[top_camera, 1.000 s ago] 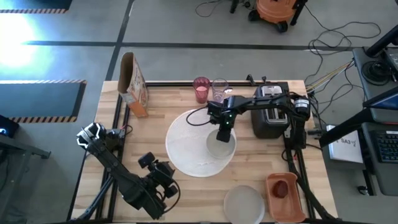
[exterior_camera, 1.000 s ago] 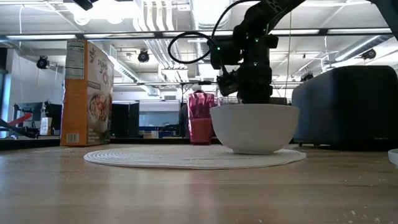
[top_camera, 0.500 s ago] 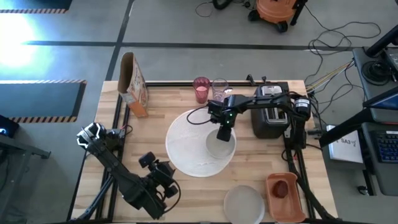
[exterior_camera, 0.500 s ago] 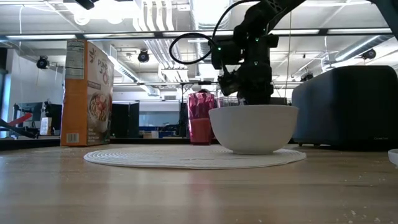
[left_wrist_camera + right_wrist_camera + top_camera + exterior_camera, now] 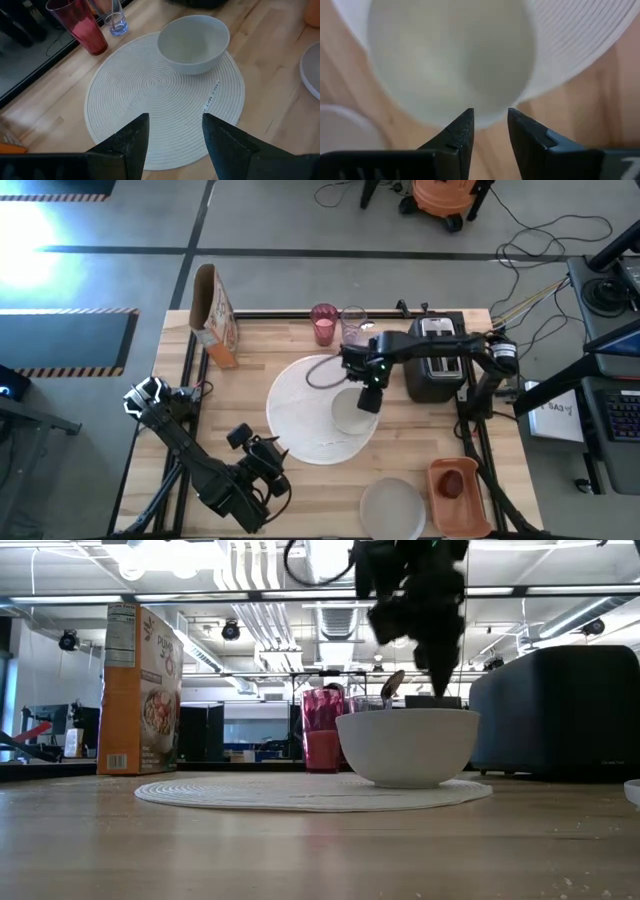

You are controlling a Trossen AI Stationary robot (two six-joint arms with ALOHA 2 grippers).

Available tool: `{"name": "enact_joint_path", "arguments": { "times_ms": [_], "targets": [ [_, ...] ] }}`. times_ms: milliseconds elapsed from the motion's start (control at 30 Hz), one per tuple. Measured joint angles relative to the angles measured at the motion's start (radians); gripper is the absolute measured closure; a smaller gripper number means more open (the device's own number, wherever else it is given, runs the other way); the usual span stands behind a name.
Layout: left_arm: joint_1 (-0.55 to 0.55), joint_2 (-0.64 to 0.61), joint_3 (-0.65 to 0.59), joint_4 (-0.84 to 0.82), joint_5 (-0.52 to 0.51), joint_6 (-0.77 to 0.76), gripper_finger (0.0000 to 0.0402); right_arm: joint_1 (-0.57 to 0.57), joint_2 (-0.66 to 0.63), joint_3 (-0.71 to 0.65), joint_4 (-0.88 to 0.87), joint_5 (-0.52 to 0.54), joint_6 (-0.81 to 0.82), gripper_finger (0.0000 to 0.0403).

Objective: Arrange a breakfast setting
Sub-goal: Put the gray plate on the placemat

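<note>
A white bowl (image 5: 348, 416) stands upright on its base on the right part of a round white woven mat (image 5: 300, 405); it also shows in the low view (image 5: 408, 745) and the left wrist view (image 5: 194, 42). My right gripper (image 5: 369, 400) hangs just above the bowl's far right rim, fingers pointing down, a little open and empty (image 5: 491, 117). My left gripper (image 5: 175, 125) waits open and empty at the table's near left (image 5: 268, 468). A pink cup (image 5: 323, 324) and a clear glass (image 5: 352, 326) stand at the far edge. The toast and the cereal itself are out of view.
A black toaster (image 5: 436, 358) stands right of the bowl. A cereal box (image 5: 215, 315) stands at the far left. A small white plate (image 5: 392, 506) and an orange tub with a red fruit (image 5: 454, 483) sit at the near right. A thin utensil stands in the glass (image 5: 116, 20).
My right gripper has risen from the bowl's far rim and gone a little toward the table's right edge; it now hangs clear above the bowl. The bowl stays where it was on the mat.
</note>
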Motion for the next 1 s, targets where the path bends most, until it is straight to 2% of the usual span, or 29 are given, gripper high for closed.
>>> {"name": "enact_joint_path", "arguments": {
  "times_ms": [233, 467, 633, 767, 1000],
  "targets": [
    [0.0, 0.0, 0.0, 0.005, 0.0, 0.0, 0.0233, 0.235, -0.097, -0.045, 0.014, 0.002, 0.165, 0.0311],
    [0.0, 0.0, 0.0, 0.005, 0.0, 0.003, 0.0233, 0.479, -0.125, -0.166, 0.049, 0.058, 0.385, 0.0308],
    [0.0, 0.0, 0.0, 0.005, 0.001, 0.003, 0.0233, 0.606, -0.114, -0.236, 0.19, 0.091, 0.528, 0.0307],
    [0.0, 0.0, 0.0, 0.005, 0.001, 0.011, 0.0233, 0.669, -0.092, -0.253, 0.283, 0.105, 0.548, 0.0297],
    [0.0, 0.0, 0.0, 0.011, 0.031, 0.012, 0.0233, 0.697, -0.045, -0.279, 0.316, 0.116, 0.574, 0.0253]
  ]
}}
